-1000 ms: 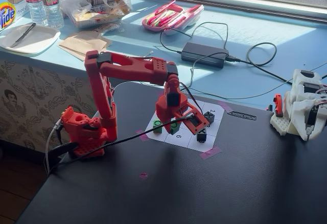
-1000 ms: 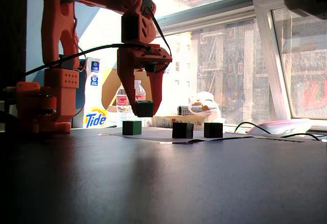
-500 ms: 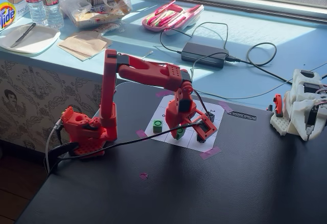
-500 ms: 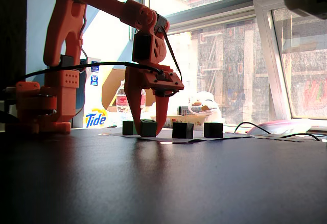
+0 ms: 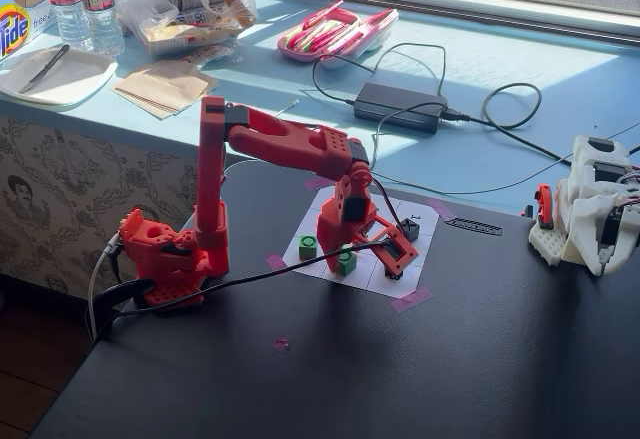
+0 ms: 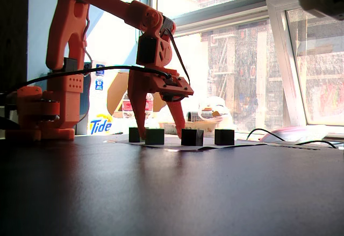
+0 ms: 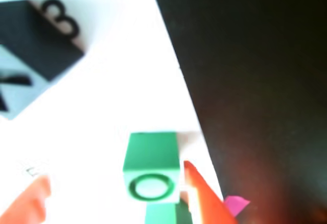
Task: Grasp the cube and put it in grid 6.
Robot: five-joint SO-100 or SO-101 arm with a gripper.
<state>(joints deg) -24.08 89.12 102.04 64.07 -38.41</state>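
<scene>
My red gripper (image 5: 371, 257) hangs low over the white paper grid (image 5: 318, 227), jaws open. In the wrist view a green cube with an O on it (image 7: 152, 168) lies between the fingers, close to the right finger (image 7: 204, 203); the left finger (image 7: 25, 203) is far from it. The gripper (image 7: 116, 177) holds nothing. In a fixed view two green cubes (image 5: 307, 247) (image 5: 346, 261) and a black cube (image 5: 409, 229) sit on the grid. The side fixed view shows the open gripper (image 6: 161, 131) straddling a cube (image 6: 155, 136). A black cube marked X (image 7: 36, 50) lies further off.
The arm's base (image 5: 165, 254) stands left of the grid, its cable trailing over the dark table. A white arm (image 5: 595, 204) sits at the right edge. A power adapter (image 5: 400, 106), cables, a plate and bottles lie on the blue surface behind.
</scene>
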